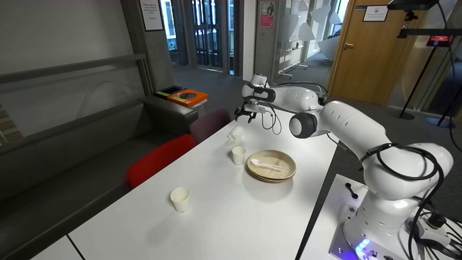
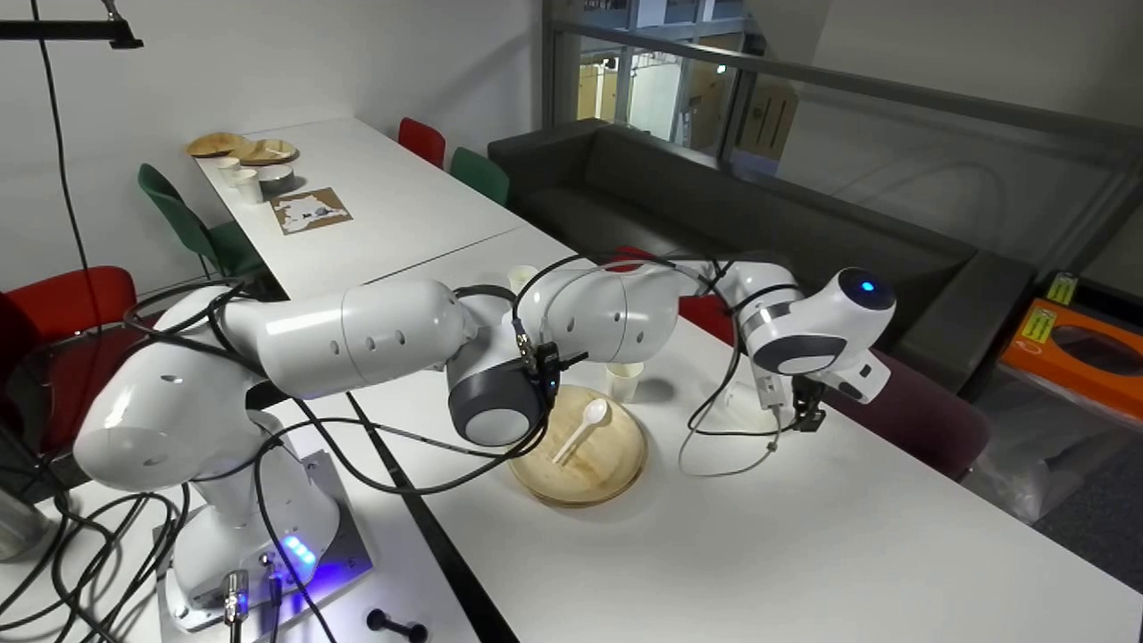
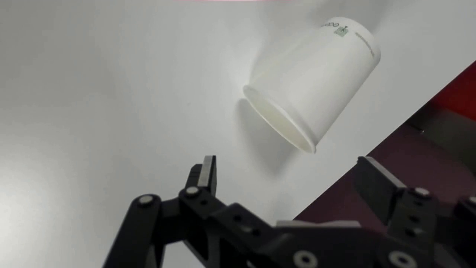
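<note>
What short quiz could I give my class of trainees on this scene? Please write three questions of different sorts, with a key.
1. True or false: in the wrist view, the jaws stand open with nothing between them.
2. Multiple choice: how does the white spoon lie in relation to the tan plate nearest it? A) under it; B) on top of it; C) beside it.
3. Fill the gap: the white paper cup closest to the jaws lies on its ____.

Key: 1. True. 2. B. 3. Side.
</note>
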Controlling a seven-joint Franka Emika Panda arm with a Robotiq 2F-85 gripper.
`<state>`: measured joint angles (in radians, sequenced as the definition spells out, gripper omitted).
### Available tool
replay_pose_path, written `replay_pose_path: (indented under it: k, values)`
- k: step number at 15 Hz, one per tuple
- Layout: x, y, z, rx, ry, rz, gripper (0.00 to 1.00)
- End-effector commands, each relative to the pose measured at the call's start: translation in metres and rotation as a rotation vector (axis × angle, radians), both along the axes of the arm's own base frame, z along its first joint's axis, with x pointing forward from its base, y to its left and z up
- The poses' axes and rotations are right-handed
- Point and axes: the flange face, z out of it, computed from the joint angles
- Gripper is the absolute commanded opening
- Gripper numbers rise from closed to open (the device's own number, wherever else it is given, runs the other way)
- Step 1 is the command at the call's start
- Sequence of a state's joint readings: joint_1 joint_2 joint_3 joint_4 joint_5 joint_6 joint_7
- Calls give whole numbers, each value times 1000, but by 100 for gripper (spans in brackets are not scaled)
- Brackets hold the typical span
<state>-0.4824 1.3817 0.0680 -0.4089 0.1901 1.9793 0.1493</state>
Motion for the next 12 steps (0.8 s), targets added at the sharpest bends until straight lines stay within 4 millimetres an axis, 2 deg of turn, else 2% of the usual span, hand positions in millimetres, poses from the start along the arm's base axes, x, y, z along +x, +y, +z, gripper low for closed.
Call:
replay_pose_path:
  k: [1, 12]
  values:
    - [1, 6, 4, 59, -7, 4, 100]
    - [6, 30, -3, 172, -14, 40, 100]
